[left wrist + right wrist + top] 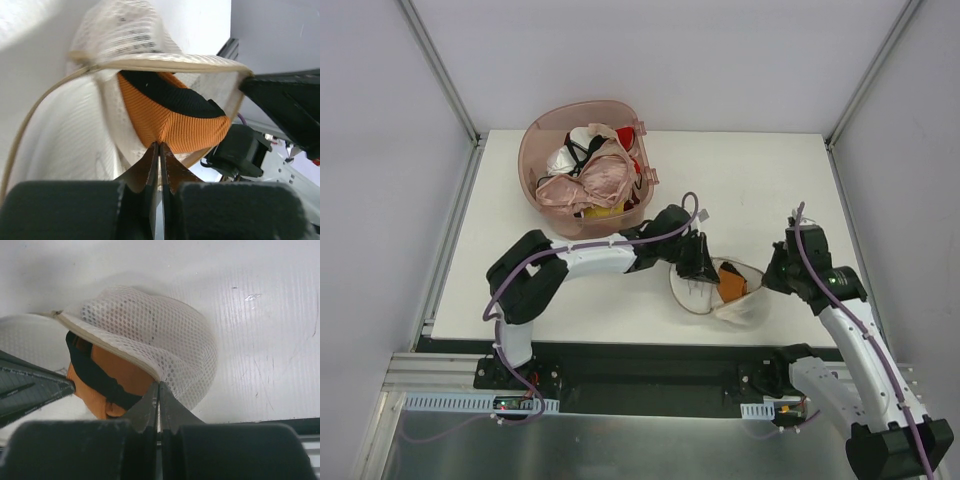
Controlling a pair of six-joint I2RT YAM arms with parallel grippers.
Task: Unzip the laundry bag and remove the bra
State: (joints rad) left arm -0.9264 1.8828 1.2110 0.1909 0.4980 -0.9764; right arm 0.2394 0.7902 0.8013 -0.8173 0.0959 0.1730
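At the back of the desk point(760, 180), a little left of centre, stands a pink tub point(533, 150) with several garments in it; it seems to have no part in this step. The left end effector point(160, 145) reaches into the laundry bag point(745, 308), which lies near the front edge of the desk, between the two arms. Its jaws are pressed together, and orange fabric runs down into their tips, so it appears to pinch the bra point(170, 117) at its lower edge.

The bag is already unzipped; its two mesh halves stand apart like an open shell, so the first part of the task looks done. The bra is not yet out; it sits between the halves. It shows as orange ribbed cloth with a black band along the top. The mesh of the bag is white, thin and half transparent, with a cream rim.

On the right, the right end effector point(159, 385) is closed narrow on the rim of the domed half and holds it open; what is left, by this judgement, is to draw the bra out.
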